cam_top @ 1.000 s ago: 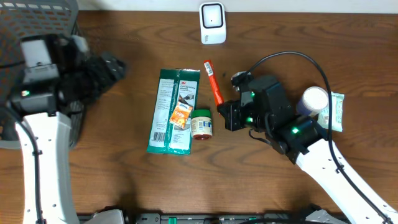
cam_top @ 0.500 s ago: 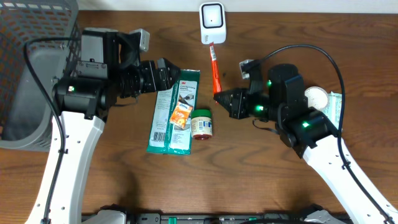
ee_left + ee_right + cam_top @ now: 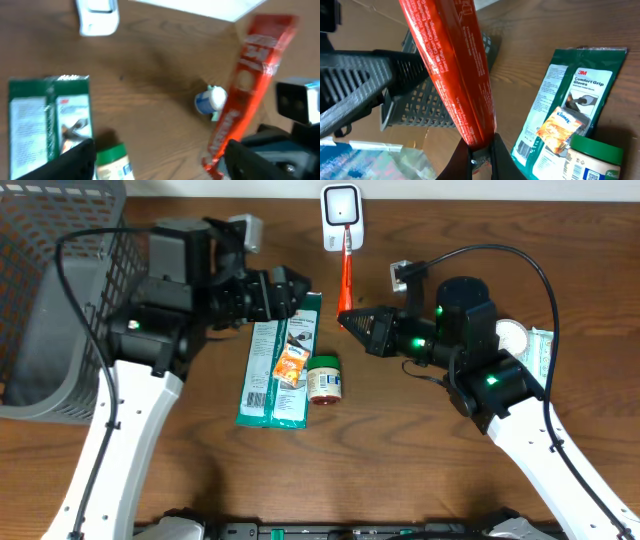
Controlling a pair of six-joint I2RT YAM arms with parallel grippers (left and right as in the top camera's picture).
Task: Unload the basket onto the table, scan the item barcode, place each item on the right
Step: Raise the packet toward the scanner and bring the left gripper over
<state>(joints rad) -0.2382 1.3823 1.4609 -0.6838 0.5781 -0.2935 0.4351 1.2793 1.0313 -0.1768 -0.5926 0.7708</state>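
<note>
A long red packet [image 3: 345,280] is pinched at its lower end by my right gripper [image 3: 347,318], which is shut on it. The packet stands up with its top end over the lower part of the white scanner [image 3: 342,218] at the table's back edge. In the right wrist view the red packet [image 3: 450,65] rises from the shut gripper [image 3: 482,150]. My left gripper [image 3: 292,292] hovers open just left of the packet, over the top of a green glove pack [image 3: 280,360]. In the left wrist view the open gripper [image 3: 160,165] holds nothing; the red packet [image 3: 247,85] is at the right and the scanner [image 3: 98,17] at the top left.
A small orange tissue pack [image 3: 292,366] lies on the green pack, with a green-lidded jar [image 3: 324,378] beside it. A grey mesh basket [image 3: 50,310] stands at the far left. A white bottle [image 3: 508,338] and a pale packet [image 3: 540,355] lie at the right.
My left arm swung from the basket to the table's middle. My right gripper lifted the red packet and tipped its top end up to the scanner.
</note>
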